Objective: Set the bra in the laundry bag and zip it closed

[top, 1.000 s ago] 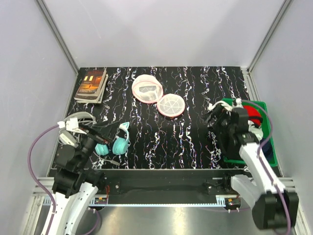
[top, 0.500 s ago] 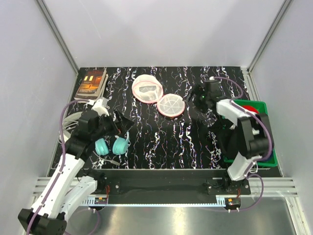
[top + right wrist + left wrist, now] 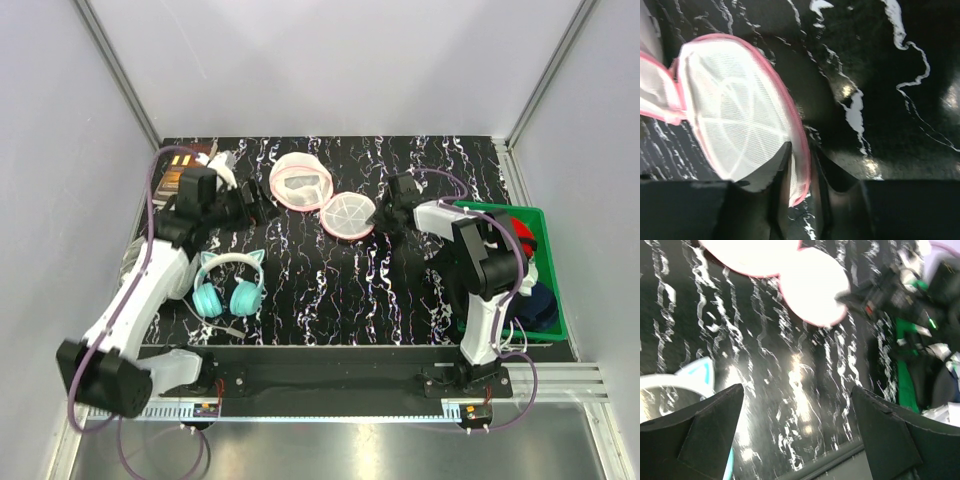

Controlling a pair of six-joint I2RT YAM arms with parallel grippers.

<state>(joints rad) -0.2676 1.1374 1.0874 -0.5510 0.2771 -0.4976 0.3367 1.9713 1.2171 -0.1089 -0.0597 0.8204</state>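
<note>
Left gripper [image 3: 797, 390]: fingers wide apart, nothing between them. It hangs over the table [image 3: 330, 290] just left of the laundry bag [image 3: 349, 216], off the far half, not touching it. In the left wrist view the bag [image 3: 810, 285] sits ahead of the fingers, blown out white with a pink edge.

Right gripper [image 3: 801, 150]: clamped on the pink zip rim of the bag's near half [image 3: 735, 125], one finger on each side of the rim. From above, this gripper [image 3: 380, 215] is at the right edge of that half.

Bag is open: two round mesh halves lie side by side, joined at the hinge. The far-left half is tilted up and the near-right half lies flatter on the table. No dark fabric shows inside either half.

Bra: can't pick it out. The table is black marble and nothing reads clearly as the garment.

Headphones [image 3: 230, 287] are well to the near-left of the bag. The green bin [image 3: 556, 300] is well to the right of the bag, with a red cloth [image 3: 518, 228] in it.
</note>
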